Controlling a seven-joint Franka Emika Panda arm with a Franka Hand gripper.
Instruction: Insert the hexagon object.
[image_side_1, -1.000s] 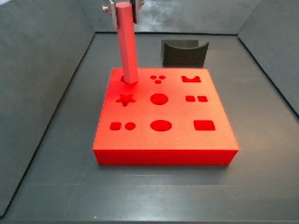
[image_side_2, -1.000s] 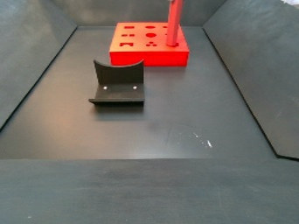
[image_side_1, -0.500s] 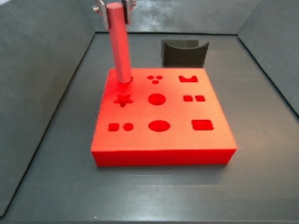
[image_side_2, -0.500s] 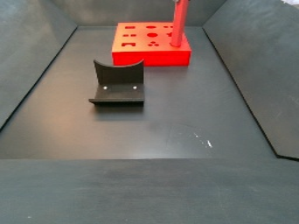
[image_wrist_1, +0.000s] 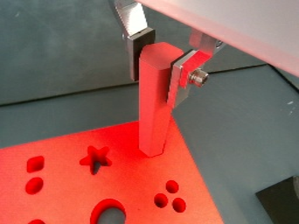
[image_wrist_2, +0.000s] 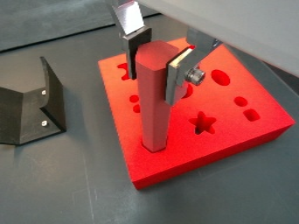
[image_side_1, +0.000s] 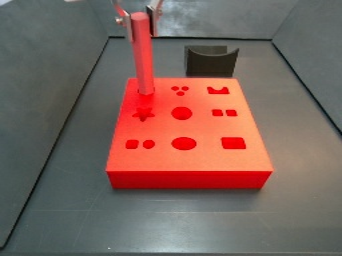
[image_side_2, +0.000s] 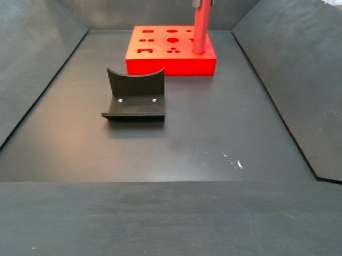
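Currently the gripper (image_wrist_1: 159, 63) is clamped on the top of the rod (image_wrist_1: 156, 105), holding it upright over a corner region of the red block (image_wrist_2: 222, 131), beside the star hole (image_wrist_2: 205, 122). Its lower end meets the block's top face; how deep it sits cannot be told. Risk: a slight tilt or twist could jam the hexagonal edges against the hole rim, forcing the block to slide on the worktop (image_side_2: 187, 150).

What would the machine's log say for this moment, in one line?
gripper: shut on hexagon object | rod: upright, lower end at red block corner hole | stand: apart
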